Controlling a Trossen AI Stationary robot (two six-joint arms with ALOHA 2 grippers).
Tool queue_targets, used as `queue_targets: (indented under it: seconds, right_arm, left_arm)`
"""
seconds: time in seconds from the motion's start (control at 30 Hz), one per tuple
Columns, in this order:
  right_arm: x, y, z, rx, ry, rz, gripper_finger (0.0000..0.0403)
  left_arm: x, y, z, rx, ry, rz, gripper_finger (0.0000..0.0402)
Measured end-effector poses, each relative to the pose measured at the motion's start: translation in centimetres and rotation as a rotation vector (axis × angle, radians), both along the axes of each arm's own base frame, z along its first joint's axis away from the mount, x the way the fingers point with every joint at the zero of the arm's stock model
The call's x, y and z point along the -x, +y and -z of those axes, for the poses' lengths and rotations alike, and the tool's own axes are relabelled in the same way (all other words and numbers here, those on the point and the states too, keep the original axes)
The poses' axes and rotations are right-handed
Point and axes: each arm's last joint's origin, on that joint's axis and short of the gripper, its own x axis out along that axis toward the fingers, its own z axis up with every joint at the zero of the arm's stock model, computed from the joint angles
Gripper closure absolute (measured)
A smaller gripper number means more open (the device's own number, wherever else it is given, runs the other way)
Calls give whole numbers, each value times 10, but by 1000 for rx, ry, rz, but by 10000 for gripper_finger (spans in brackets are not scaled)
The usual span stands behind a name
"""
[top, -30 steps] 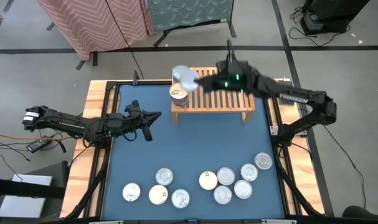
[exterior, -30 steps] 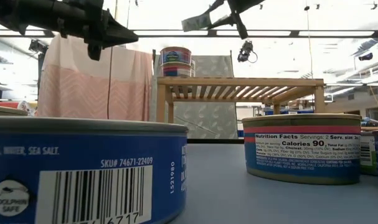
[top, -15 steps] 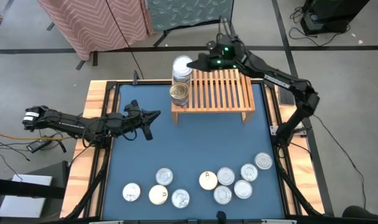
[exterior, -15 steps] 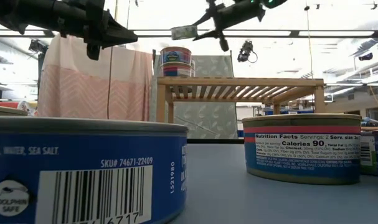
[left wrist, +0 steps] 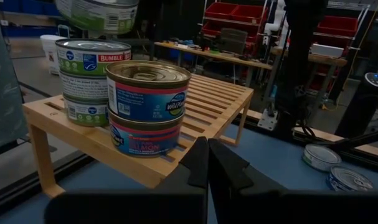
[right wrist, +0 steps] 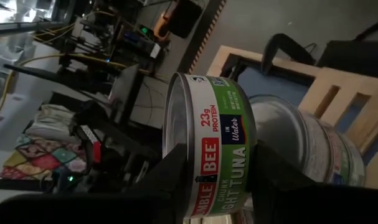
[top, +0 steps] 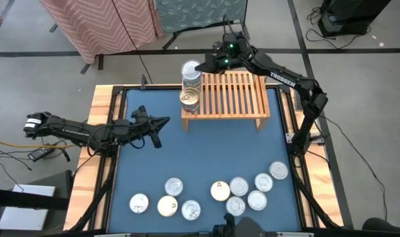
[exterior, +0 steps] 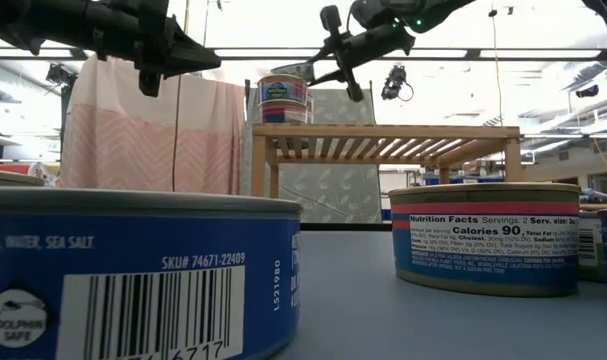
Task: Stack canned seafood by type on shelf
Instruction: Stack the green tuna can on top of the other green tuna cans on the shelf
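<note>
Tuna can (right wrist: 217, 163), green label: clamped in right gripper (right wrist: 207, 180) above the tuna stack (top: 191, 78) on the shelf (top: 234, 99).
Rigid, probably weighty, slick metal; grip across the lid and base. Left gripper (top: 161, 122) closed, empty, idle.

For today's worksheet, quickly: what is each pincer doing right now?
Left pincer: shut, empty, over the table beside the shelf.
Right pincer: shut on a green-label tuna can, above the rear can stack.

shelf (top: 236, 95): right slats free | left end: can stacks (top: 191, 89) block
</note>
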Motion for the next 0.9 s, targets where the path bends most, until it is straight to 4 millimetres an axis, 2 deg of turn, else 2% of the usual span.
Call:
queue_targets:
  seconds: [0.2,0.9]
  right_arm:
    - [0,-7,7,-21,6,-11,298]
    - [1,-8,5,0,-2,-8,298]
  left_arm:
    - [0,0,1,-1,10,-17,392]
    - [0,1,2,-2,22,-26,392]
